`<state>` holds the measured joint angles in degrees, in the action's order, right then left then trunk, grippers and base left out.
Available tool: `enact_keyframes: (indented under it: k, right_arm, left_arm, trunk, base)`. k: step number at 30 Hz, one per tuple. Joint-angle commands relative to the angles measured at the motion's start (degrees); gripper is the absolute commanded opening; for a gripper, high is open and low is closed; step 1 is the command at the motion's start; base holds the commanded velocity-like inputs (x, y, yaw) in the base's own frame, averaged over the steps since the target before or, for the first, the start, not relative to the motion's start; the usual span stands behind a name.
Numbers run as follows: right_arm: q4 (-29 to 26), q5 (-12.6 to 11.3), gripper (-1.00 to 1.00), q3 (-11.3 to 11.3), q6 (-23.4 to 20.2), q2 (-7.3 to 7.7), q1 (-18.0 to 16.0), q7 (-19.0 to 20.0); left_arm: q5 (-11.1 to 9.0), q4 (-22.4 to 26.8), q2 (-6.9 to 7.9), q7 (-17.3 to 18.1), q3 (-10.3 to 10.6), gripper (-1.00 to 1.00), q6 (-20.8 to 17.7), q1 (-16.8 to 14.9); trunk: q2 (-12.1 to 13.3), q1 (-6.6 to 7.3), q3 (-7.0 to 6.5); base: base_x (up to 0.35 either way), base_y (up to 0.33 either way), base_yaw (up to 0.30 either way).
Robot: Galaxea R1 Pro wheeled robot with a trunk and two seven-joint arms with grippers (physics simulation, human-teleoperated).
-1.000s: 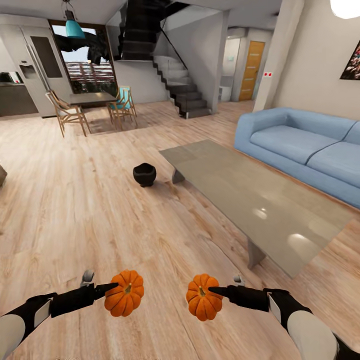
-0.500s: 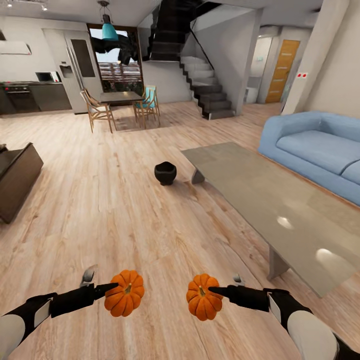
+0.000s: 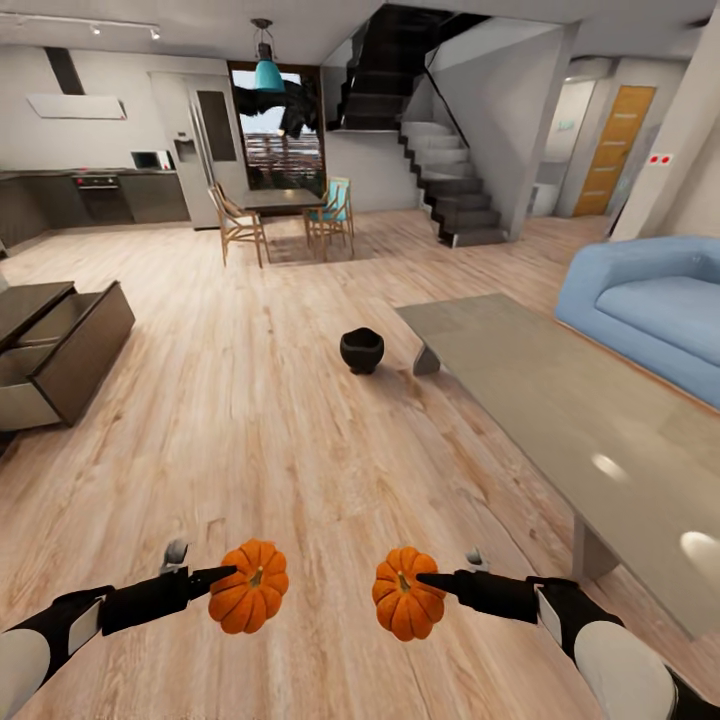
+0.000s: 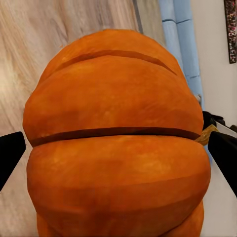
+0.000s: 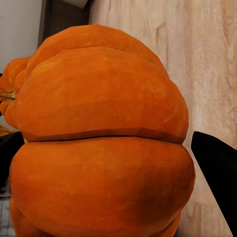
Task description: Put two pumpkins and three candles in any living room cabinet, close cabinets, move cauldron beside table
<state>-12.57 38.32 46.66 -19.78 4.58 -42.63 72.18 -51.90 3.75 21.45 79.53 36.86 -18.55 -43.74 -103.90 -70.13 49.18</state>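
Observation:
In the head view I hold two orange ribbed pumpkins low over the wooden floor. My left gripper (image 3: 232, 583) is shut on the left pumpkin (image 3: 250, 588), and my right gripper (image 3: 422, 590) is shut on the right pumpkin (image 3: 403, 596). Each wrist view is close on its pumpkin (image 4: 116, 143) (image 5: 98, 143), with black fingers (image 4: 10, 155) (image 5: 215, 168) at its sides. The black cauldron (image 3: 361, 350) stands on the floor beside the far corner of the grey table (image 3: 560, 400). The dark-brown cabinet (image 3: 85, 350) is at the left with a drawer pulled out. The candles are out of view.
A blue sofa (image 3: 655, 310) stands behind the table at the right. A dining table with chairs (image 3: 285, 215), a kitchen and a staircase (image 3: 450, 190) are far back. Open wooden floor lies between me, the cauldron and the cabinet.
The whole view has swung to the left, bringing the cabinet with its open drawer into sight and shifting the sofa and table rightward. Both grippers keep their pumpkins in the same place.

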Motion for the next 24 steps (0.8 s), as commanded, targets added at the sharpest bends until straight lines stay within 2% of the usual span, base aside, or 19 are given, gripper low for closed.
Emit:
enact_keyframes:
  k: [1,11,24]
  right_arm:
    - [0.0,0.0,-1.0,0.0,0.0,-0.01,0.0,0.0]
    - [0.0,0.1,-1.0,0.0,0.3,-0.03,0.0,-0.1]
    - [0.0,0.1,-1.0,0.0,1.1,-0.1,0.0,-0.4]
  left_arm:
    - [0.0,0.0,0.0,0.0,-0.6,-1.0,0.0,0.0]
    - [0.0,0.0,-0.08,0.0,-0.6,-1.0,0.0,0.0]
    - [0.0,0.0,-0.09,0.0,-0.6,-1.0,0.0,0.0]
  trunk:
    - [0.0,0.0,-0.07]
    - [0.0,0.0,-0.73]
    - [0.0,0.0,-1.59]
  base:
    - [0.0,0.0,0.214]
    - [0.021,0.0,0.214]
    - [0.305,0.0,0.214]
